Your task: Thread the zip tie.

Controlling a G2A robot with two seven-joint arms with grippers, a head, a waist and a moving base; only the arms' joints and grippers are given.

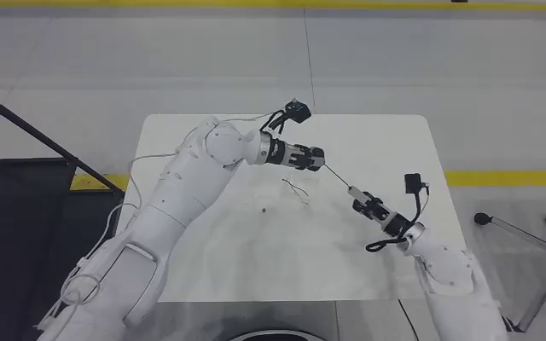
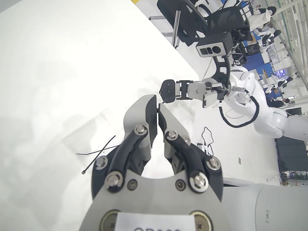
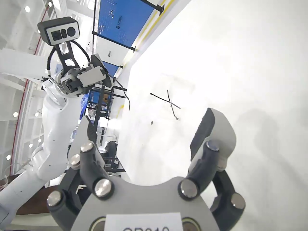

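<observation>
Plainly found the left gripper (image 2: 157, 106) raised above the white table (image 1: 256, 247), its fingers pressed together on one end of a thin black zip tie (image 3: 128, 99). Saw the zip tie run out from those fingertips through the air towards the right gripper (image 3: 148, 117). Found the right gripper just beside the tie's free end, fingers spread wide and holding nothing. Could not tell whether the tie's tip touched either of its pads. Noted both grippers off the tabletop, facing each other near the table's middle. Spotted two crossed ties (image 2: 103, 149), black as well, lying flat on the table near the left gripper and touched by neither gripper. Made out a small dark speck (image 3: 152, 122) on the table, a little apart from the crossed ties.
</observation>
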